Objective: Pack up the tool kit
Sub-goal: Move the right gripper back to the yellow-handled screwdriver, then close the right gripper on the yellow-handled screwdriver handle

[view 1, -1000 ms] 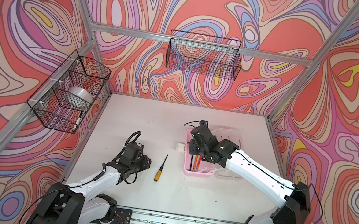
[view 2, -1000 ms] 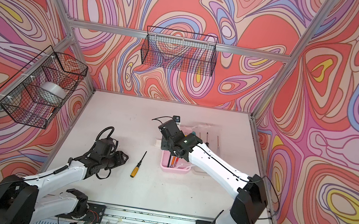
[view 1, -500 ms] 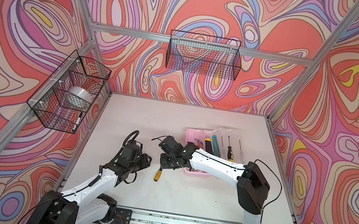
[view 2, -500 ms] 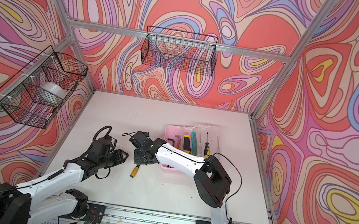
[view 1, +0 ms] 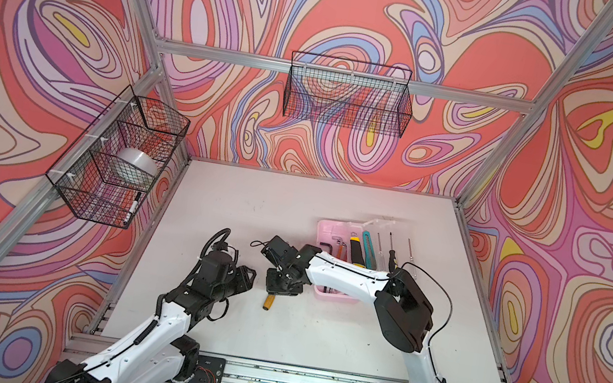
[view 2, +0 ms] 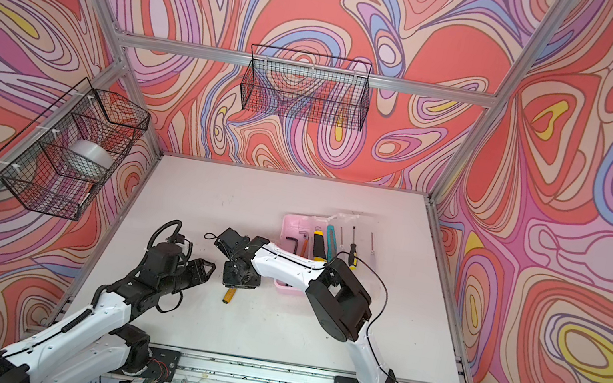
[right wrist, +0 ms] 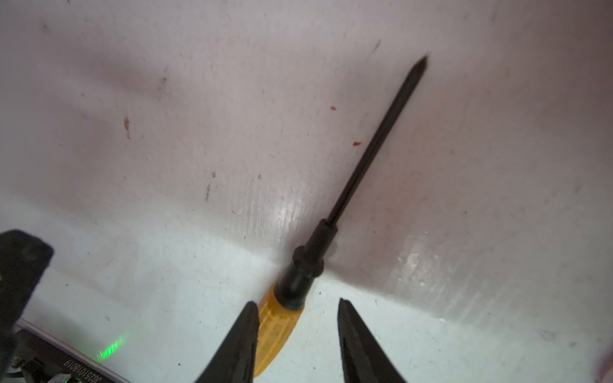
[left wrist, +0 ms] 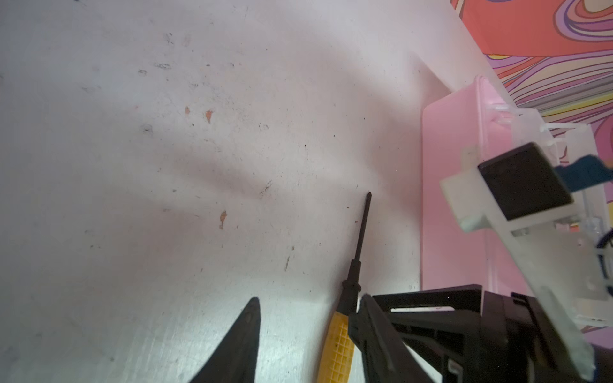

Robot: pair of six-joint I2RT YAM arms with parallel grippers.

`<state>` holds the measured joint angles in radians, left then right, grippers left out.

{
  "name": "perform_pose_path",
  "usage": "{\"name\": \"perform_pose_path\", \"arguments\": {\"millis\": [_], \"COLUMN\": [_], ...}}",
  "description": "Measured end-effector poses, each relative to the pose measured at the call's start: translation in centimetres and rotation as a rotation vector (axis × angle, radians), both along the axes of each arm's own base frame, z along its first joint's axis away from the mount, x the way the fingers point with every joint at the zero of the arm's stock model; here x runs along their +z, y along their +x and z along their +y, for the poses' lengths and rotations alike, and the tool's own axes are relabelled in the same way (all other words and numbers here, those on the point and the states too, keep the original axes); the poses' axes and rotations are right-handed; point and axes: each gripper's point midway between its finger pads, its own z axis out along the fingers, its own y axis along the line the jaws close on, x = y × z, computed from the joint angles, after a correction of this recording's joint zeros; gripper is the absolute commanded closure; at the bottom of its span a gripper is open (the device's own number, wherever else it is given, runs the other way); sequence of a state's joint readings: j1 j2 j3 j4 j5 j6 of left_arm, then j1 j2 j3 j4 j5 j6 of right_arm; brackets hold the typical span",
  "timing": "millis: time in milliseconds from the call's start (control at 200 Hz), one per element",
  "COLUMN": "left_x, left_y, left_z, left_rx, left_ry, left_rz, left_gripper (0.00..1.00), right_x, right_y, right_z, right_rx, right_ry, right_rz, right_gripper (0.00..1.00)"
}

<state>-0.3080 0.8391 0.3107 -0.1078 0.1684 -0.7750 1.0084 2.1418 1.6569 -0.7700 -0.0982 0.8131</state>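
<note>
**Yellow-handled screwdriver lay loose on the table, left of the open case**

High on the left wall hung a black wire basket (view 1: 117,156) holding a white bowl. Below it, the left gripper (view 1: 248,273) hovered over the scuffed white table (view 1: 252,200), its jaws parted and empty.

Just to its right a screwdriver (right wrist: 331,225) lay flat, with a thin black shaft and a ribbed, translucent yellow handle. The right gripper (right wrist: 298,331) stood over the handle with its jaws released. The handle ran behind one finger (right wrist: 242,345), and contact could not be told.

Further right and toward the back sat the glossy pale-pink plastic case (view 1: 327,230), open, with its clear lid (view 1: 379,225) flat beside it. It held hex keys (view 1: 330,246) and a yellow-black knife (view 1: 354,249), with a teal knife (view 1: 368,245) next to that. Slim screwdrivers (view 1: 390,257) rested on the lid. The right arm crossed the case's near end and hid it.
</note>
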Motion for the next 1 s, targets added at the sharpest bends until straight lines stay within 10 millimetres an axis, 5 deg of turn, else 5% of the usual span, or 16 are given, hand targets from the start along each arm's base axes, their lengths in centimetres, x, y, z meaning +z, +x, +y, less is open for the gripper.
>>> {"name": "perform_pose_path", "arguments": {"millis": [1001], "left_x": [-1.3], "left_y": [-1.4], "left_z": [1.0], "left_rx": [0.009], "left_ry": [0.04], "left_rz": [0.009], "left_gripper": [0.52], "right_x": [-1.8], "right_y": [-1.2], "right_z": [0.1], "right_rx": [0.003], "right_ry": [-0.051], "right_rz": [0.063], "right_gripper": [0.7]}}
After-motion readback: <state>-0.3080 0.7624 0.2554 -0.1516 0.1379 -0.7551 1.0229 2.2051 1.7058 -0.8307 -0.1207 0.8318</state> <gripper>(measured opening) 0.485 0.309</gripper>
